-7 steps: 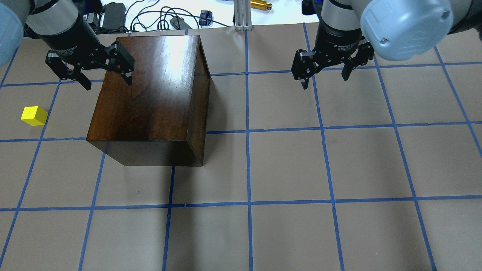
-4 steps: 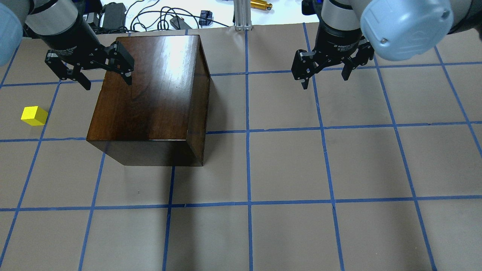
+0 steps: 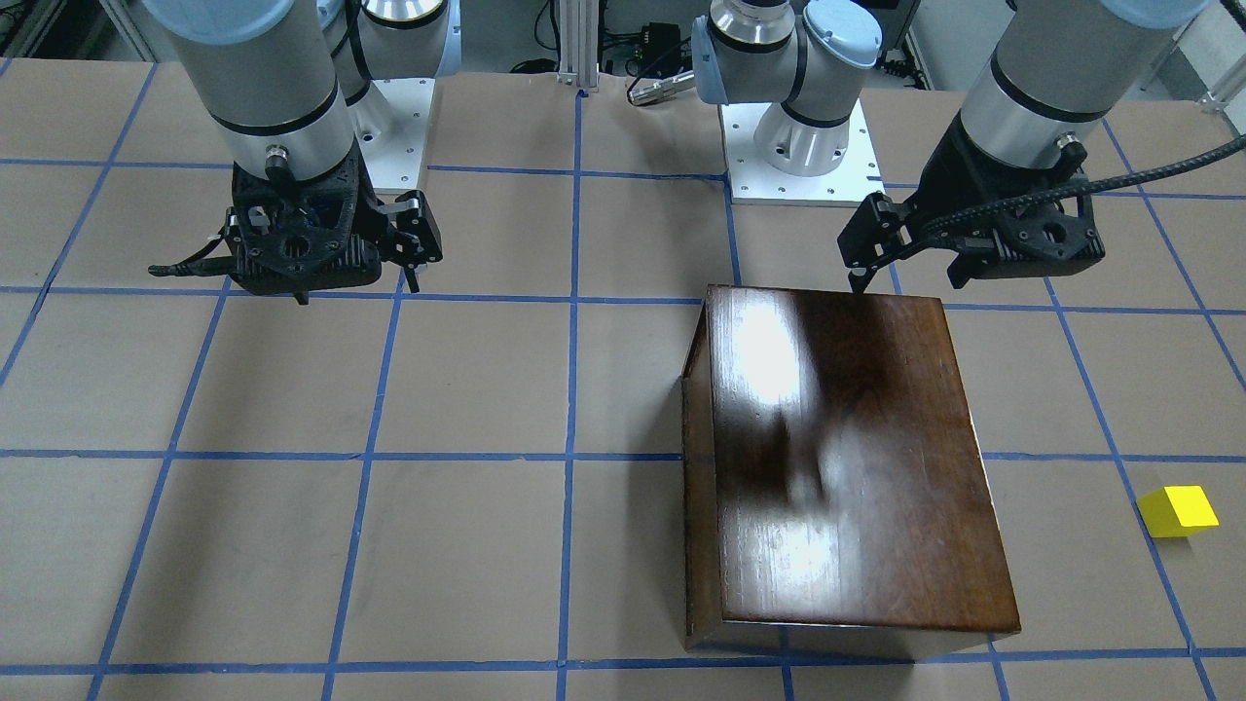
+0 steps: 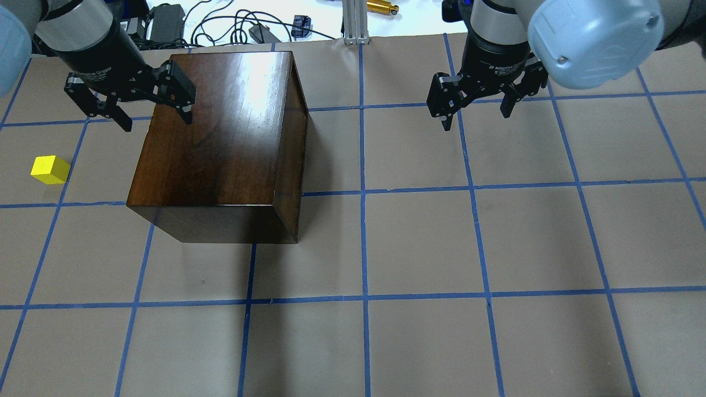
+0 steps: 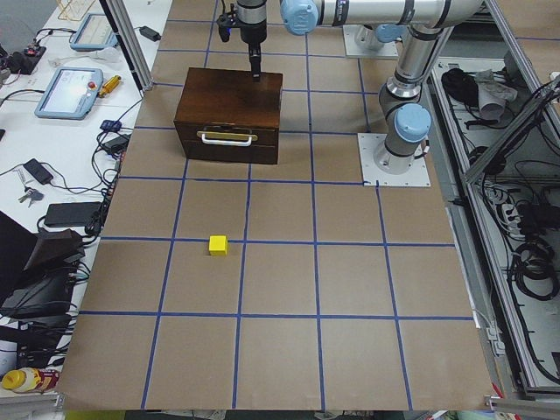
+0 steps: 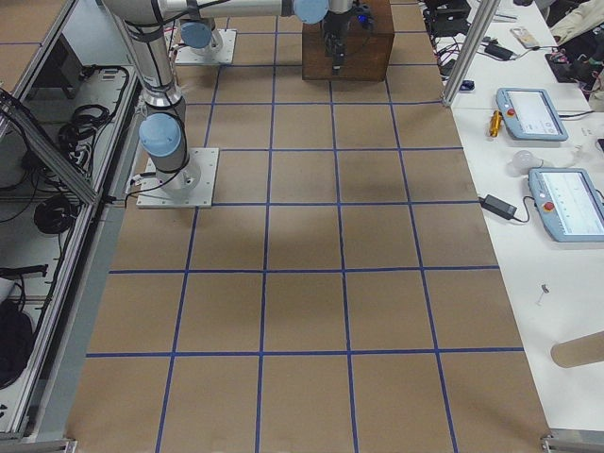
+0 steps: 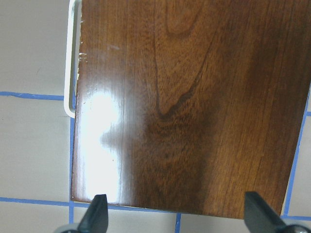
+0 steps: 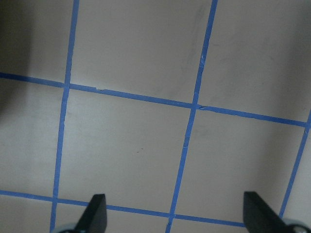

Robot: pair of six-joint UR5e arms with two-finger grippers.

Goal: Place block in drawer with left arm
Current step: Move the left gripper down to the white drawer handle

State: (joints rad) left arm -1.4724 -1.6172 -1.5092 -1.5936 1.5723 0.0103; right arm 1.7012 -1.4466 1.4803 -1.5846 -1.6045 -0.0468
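The yellow block [image 4: 49, 169] sits on the table to the left of the dark-brown wooden box [image 4: 220, 132], apart from it; it also shows in the front view [image 3: 1178, 511] and the left side view [image 5: 218, 245]. The drawer is shut; only its dark front with a pale handle [image 5: 227, 137] shows, and the handle appears in the left wrist view [image 7: 69, 58]. My left gripper [image 4: 156, 118] is open and empty, hovering over the box's near left corner [image 7: 194, 97]. My right gripper [image 4: 475, 118] is open and empty above bare table [image 8: 146, 145].
The table is brown paper with a blue tape grid. Cables and small devices [image 4: 220, 22] and an aluminium post [image 4: 356, 22] lie beyond the far edge. Tablets [image 5: 66, 92] rest on the side bench.
My left gripper has not moved, still open. The block, box and right arm have not moved.
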